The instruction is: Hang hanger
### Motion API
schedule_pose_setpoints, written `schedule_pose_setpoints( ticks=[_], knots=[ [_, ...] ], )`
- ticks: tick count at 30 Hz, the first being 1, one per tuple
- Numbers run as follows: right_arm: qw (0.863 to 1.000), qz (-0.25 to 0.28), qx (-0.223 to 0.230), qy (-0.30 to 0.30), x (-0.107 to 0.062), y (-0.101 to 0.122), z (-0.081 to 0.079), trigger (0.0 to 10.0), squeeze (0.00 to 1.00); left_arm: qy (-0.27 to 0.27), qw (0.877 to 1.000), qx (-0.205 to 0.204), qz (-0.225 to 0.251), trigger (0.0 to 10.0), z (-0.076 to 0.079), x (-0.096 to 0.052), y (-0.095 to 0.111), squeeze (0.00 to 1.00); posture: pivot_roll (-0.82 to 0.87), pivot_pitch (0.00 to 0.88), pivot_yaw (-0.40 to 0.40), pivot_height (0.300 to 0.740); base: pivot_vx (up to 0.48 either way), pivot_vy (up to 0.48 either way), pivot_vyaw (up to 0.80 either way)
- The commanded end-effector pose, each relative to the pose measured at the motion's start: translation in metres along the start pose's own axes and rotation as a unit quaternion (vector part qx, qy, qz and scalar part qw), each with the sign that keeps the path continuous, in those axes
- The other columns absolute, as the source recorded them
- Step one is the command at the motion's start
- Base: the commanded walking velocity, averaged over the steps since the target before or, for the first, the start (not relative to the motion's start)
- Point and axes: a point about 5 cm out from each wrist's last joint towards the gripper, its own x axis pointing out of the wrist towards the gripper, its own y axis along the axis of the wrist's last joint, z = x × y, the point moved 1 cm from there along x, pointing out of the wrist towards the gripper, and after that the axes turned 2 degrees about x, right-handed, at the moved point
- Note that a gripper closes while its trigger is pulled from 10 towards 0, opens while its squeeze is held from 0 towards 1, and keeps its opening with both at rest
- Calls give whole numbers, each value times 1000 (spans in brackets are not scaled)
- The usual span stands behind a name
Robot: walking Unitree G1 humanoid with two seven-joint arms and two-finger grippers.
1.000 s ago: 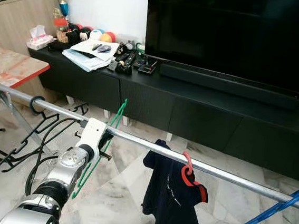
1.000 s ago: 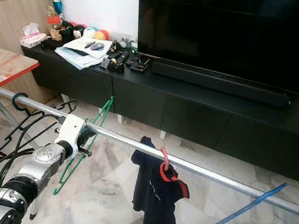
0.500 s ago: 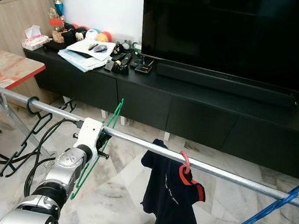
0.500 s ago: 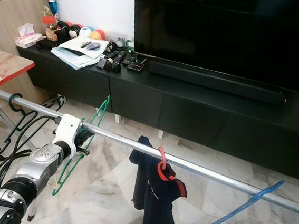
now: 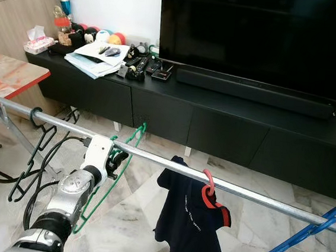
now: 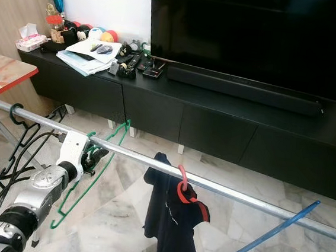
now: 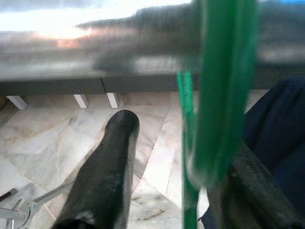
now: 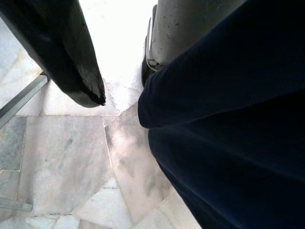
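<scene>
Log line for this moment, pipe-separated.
left gripper: at silver metal rail | green wire hanger: hook over rail, between fingers | right gripper: idle

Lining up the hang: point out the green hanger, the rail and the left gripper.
green hanger (image 5: pixel 136 133): left eye view, on its hook at the rail.
rail (image 5: pixel 256 197): left eye view, bare stretch right of the shirt.
left gripper (image 5: pixel 115 159): left eye view, between its fingertips, under the rail.

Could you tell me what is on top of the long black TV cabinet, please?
On the long black TV cabinet: a large black television, black soundbar, stacked white papers, remote controls, coloured balls and a tissue box. The papers cover whatever lies beneath them.
</scene>
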Motion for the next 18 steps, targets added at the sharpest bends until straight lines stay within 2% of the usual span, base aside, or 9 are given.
schedule_pose_setpoints(
  ticks=[1,9,18],
  knots=[
    [1000,-8,1,1,0,-4,-1,10000,0,2,1000,-3,-2,10000,-5,-4,-1,1000,49,47,34,740,0,0,0],
    [1000,-8,-2,2,0,-4,-1,10000,0,-9,1000,8,7,10000,-4,-14,-2,1000,54,48,36,740,0,0,0],
    [1000,-8,-3,3,0,-3,-1,10000,0,-11,998,21,57,10000,-2,-36,11,1000,55,48,39,740,0,0,0]
  ],
)
